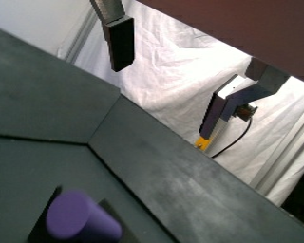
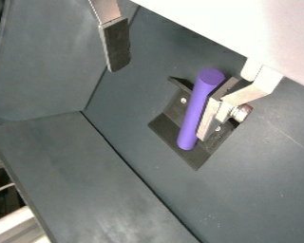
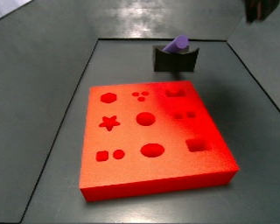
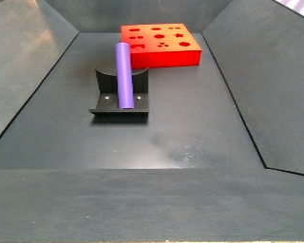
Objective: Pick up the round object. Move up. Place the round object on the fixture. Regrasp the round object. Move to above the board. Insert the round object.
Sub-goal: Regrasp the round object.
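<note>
The round object is a slim purple peg (image 4: 123,68) resting tilted on the dark fixture (image 4: 121,106), leaning in its notch. It also shows in both wrist views (image 2: 197,109) (image 1: 81,216) and in a side view (image 3: 175,44), on the fixture (image 3: 175,60). My gripper (image 2: 174,76) is open and empty, raised above the peg and apart from it. Its fingers (image 1: 121,43) hold nothing. In a side view only a dark part of the gripper (image 3: 262,9) shows at the top edge. The red board (image 3: 154,131) lies flat beyond the fixture.
The grey floor is walled by sloping dark panels (image 4: 34,85). The board (image 4: 161,46) sits near the far wall. White cloth (image 1: 180,66) hangs outside the enclosure.
</note>
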